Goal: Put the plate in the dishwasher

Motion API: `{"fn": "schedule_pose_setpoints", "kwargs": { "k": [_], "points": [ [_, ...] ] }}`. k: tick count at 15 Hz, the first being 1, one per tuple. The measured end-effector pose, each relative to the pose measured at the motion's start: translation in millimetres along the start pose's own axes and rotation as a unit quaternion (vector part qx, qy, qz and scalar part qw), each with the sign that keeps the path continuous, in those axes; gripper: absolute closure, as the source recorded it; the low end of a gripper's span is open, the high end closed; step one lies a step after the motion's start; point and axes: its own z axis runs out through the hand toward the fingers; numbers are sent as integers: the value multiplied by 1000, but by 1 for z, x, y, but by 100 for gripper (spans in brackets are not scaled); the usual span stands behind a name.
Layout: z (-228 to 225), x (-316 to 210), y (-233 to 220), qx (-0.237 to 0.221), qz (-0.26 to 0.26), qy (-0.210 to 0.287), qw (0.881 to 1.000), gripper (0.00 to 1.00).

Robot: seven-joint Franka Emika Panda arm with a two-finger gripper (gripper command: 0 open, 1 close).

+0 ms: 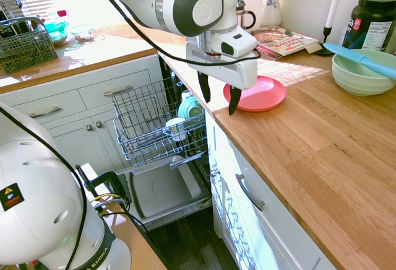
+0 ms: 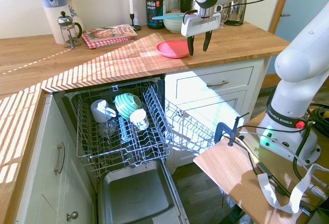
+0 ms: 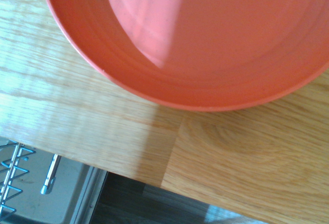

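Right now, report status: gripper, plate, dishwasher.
Gripper open, empty, pointing down above the plate's near edge. Plate flat on the counter, untouched. Dishwasher open, rack pulled out, cups and a teal dish inside.

the dark tub (image 2: 155, 8) reads "vega sport", and the arm's base (image 2: 281, 115) seems to read "franka emika".

plate (image 1: 265, 93): coral-pink | worktop (image 1: 322, 158): striped oak | bowl (image 1: 359, 72): pale green
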Motion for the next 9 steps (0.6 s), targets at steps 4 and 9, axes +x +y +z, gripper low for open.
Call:
{"fn": "schedule_pose_setpoints", "kwargs": {
  "k": [4, 9],
  "points": [
    [-2, 13, 3, 33, 26, 2, 999, 0],
    [13, 52, 17, 80, 88, -1, 993, 0]
  ]
}}
